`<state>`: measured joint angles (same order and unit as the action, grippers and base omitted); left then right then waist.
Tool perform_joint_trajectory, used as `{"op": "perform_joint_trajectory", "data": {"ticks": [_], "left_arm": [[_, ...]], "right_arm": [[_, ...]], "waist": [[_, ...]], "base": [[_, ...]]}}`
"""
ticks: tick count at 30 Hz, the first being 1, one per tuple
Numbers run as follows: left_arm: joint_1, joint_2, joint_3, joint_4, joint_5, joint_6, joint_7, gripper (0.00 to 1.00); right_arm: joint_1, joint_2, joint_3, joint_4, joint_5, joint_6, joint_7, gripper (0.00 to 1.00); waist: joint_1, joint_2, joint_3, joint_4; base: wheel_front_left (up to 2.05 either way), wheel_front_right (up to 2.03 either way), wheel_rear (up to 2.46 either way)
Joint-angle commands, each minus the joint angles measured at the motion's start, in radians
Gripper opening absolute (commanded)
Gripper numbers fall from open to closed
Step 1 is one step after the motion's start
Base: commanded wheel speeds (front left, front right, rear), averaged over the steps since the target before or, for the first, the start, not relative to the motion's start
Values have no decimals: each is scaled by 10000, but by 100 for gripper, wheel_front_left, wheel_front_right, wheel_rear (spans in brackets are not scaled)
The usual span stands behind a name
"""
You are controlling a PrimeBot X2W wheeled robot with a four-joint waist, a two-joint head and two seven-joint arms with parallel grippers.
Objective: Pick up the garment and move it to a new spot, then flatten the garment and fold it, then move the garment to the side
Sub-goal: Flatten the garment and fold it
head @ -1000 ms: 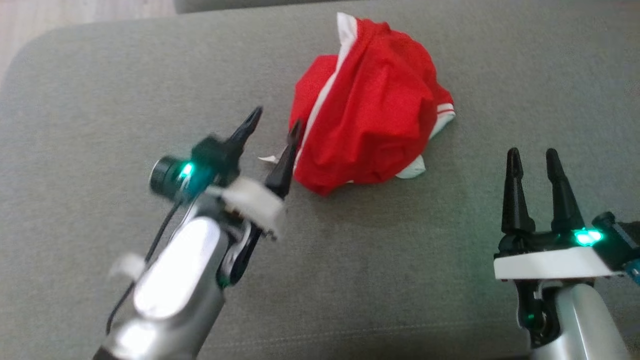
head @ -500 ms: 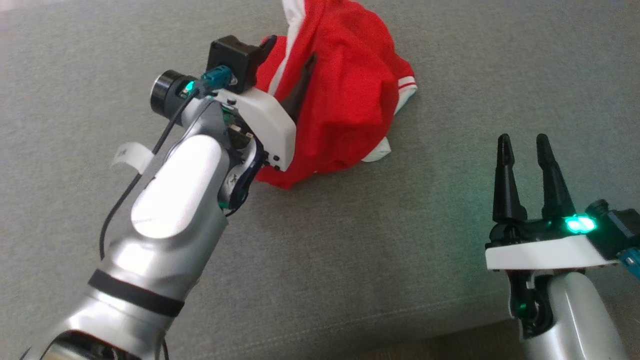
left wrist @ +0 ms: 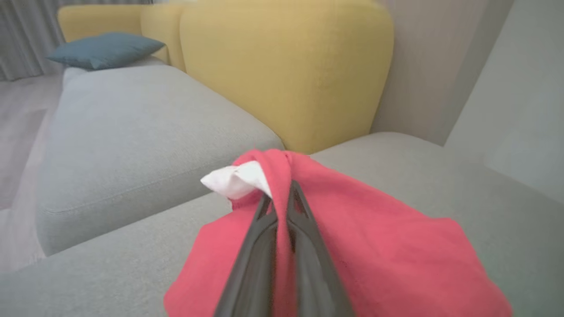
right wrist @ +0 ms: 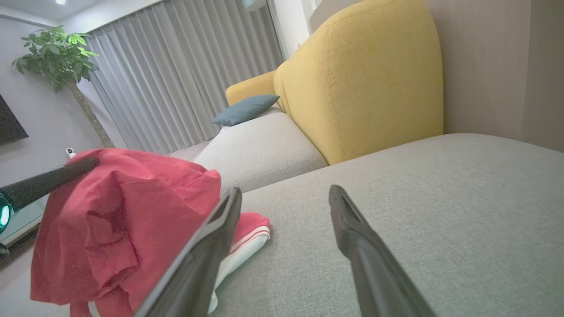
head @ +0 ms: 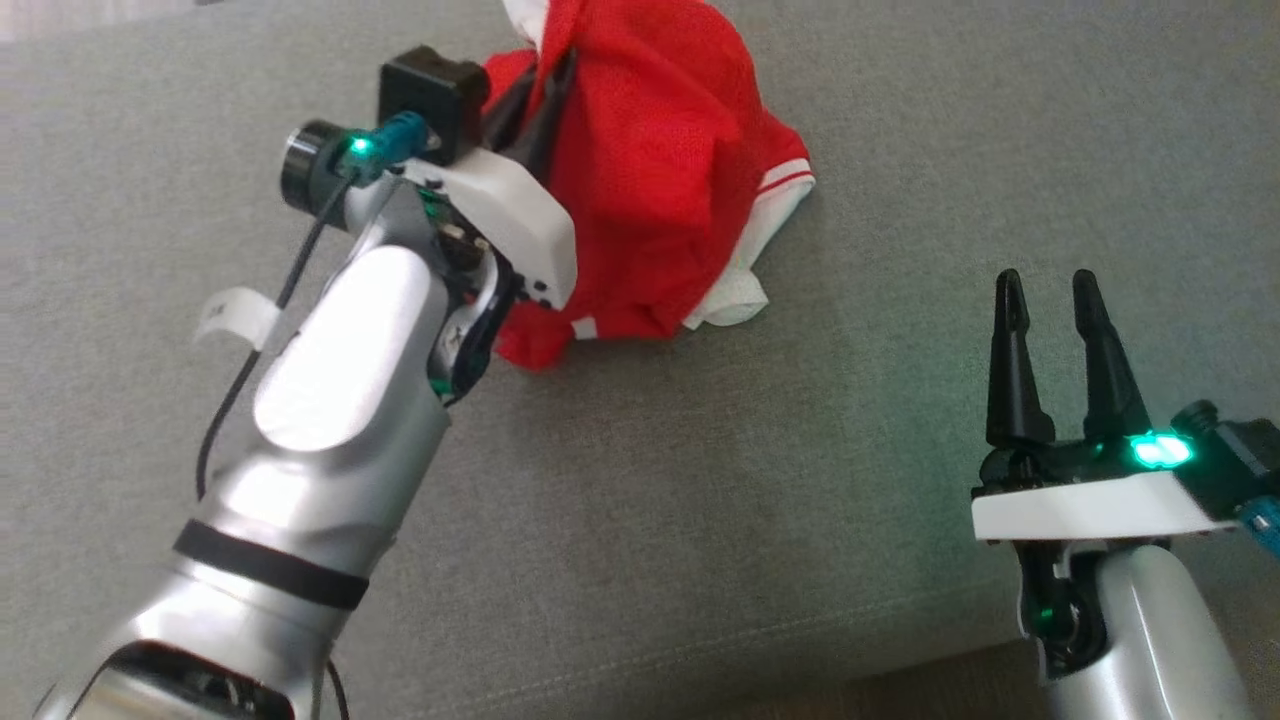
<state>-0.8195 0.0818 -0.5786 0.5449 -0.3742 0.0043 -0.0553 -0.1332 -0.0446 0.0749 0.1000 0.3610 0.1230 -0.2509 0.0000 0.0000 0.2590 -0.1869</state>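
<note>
**Left fingers clamped on the garment; right fingers apart and holding nothing**

In the head view the red garment (head: 660,190) sits at the upper middle of the frame, bunched on the grey sofa seat (head: 700,520). The left fingers (head: 548,110) reach in from the lower left and are closed together on its top fold. The lower folds and a white-striped hem at the right of the heap rest on the seat.

In the left wrist view the two fingers (left wrist: 264,229) rise from the bottom centre, pressed together with red cloth pinched between them. A scrap of white trim pokes out just left of their tips. The garment (left wrist: 387,255) spreads across the lower right of that frame. A yellow backrest (left wrist: 286,75) stands behind it, and a blue pillow (left wrist: 105,48) lies at the upper left.

The right fingers (head: 1012,360) stand at the lower right of the head view, spread apart and well clear of the garment. In the right wrist view the garment (right wrist: 119,220) fills the lower left, with its striped hem touching the seat. Curtains (right wrist: 176,79) and a plant (right wrist: 57,53) are at the upper left.
</note>
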Motion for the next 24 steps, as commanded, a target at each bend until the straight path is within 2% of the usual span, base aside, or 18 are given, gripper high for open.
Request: {"op": "perform_joint_trajectory", "data": {"ticks": [1,6,11,18,24], "left_arm": [[-703,150,431,-437,-52,77,-190,0],[-881,237,847,-928,-214,300,-770,0],[-970,578,1446,-1647,-471,589,-966,0],[-561,1564,2077,-2438,-711,847,-504,0],[-43,2011,2012,-2855,-809,711,-111,0]], "right_arm": [[-163,-56,196,-277,-23,77,-109,100],[-85,-56,149,-170,-70,77,-109,100],[40,-56,78,-87,-56,77,-109,100],[222,-56,-70,-6,-45,77,-109,100],[238,-56,-94,92,1,77,-109,100]], "waist": [[0,0,-131,122],[0,0,-535,481],[0,0,-911,902],[0,0,-1288,1653],[0,0,-1467,2132]], "base": [[0,0,0],[0,0,0],[0,0,0],[0,0,0],[0,0,0]]}}
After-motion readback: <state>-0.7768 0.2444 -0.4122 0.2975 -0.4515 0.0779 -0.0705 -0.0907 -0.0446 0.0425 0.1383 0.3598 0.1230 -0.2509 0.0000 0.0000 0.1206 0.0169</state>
